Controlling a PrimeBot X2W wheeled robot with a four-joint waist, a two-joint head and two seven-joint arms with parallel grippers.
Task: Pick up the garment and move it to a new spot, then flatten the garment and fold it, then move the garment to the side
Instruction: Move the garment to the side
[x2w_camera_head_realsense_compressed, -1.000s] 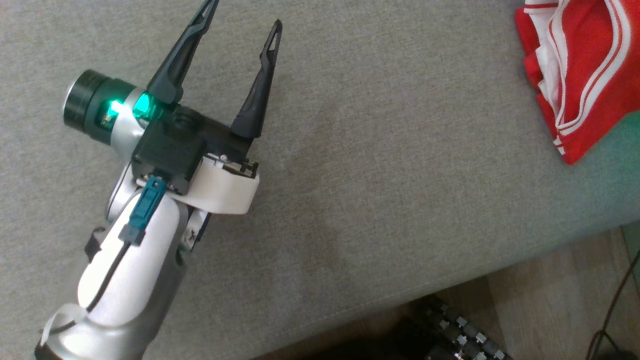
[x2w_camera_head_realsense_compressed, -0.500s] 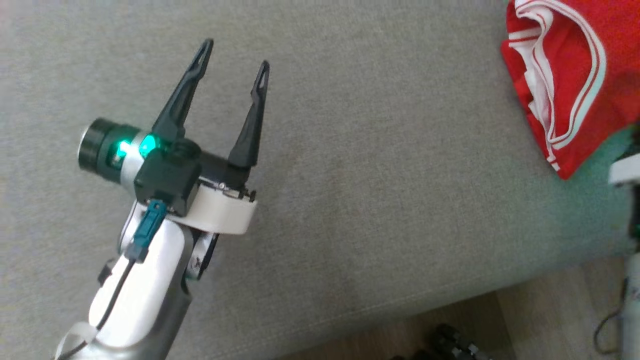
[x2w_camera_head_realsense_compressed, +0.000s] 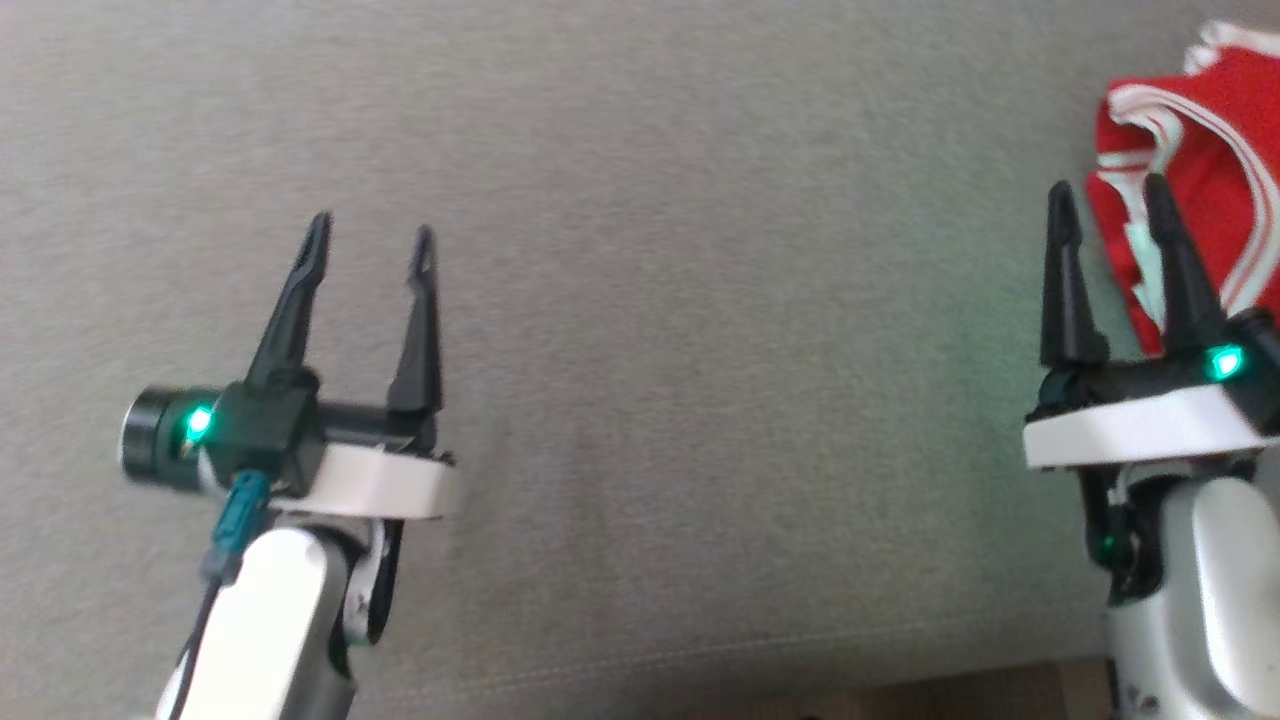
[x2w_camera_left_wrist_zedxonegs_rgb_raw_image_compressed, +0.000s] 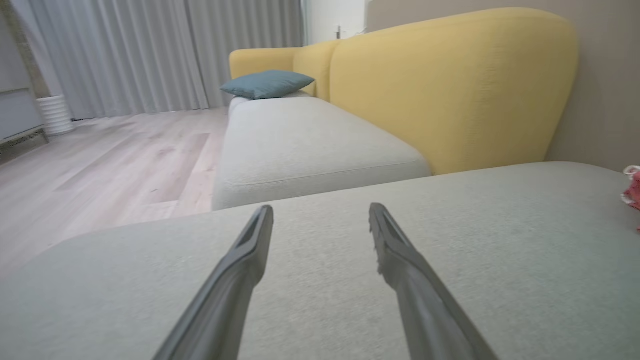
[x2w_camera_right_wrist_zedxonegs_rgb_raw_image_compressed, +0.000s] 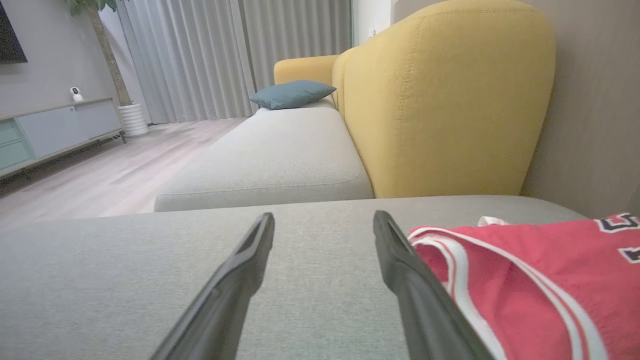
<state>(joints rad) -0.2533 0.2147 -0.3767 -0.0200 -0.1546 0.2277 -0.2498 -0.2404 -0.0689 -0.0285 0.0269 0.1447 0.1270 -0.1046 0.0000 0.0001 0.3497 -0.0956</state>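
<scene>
The red garment (x2w_camera_head_realsense_compressed: 1230, 90) with white trim lies crumpled on the grey cushion (x2w_camera_head_realsense_compressed: 700, 300). The right gripper (x2w_camera_head_realsense_compressed: 1107, 185) hovers just beside the garment, its 2 fingers spread and empty. The left gripper (x2w_camera_head_realsense_compressed: 372, 226), equally spread, is well apart from the garment.

Red garment (x2w_camera_right_wrist_zedxonegs_rgb_raw_image_compressed: 530, 290) with white stripes on grey cushion (x2w_camera_head_realsense_compressed: 700, 300); yellow backrest (x2w_camera_right_wrist_zedxonegs_rgb_raw_image_compressed: 445, 100).

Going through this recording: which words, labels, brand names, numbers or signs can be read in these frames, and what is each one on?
No text reads in full.
Red fabric garment with white stripes: dark white-outlined characters at the right edge of the right wrist view, cut off by the frame, unreadable.
Grey fabric sofa seat and yellow upholstered backrest: no markings visible.
</scene>
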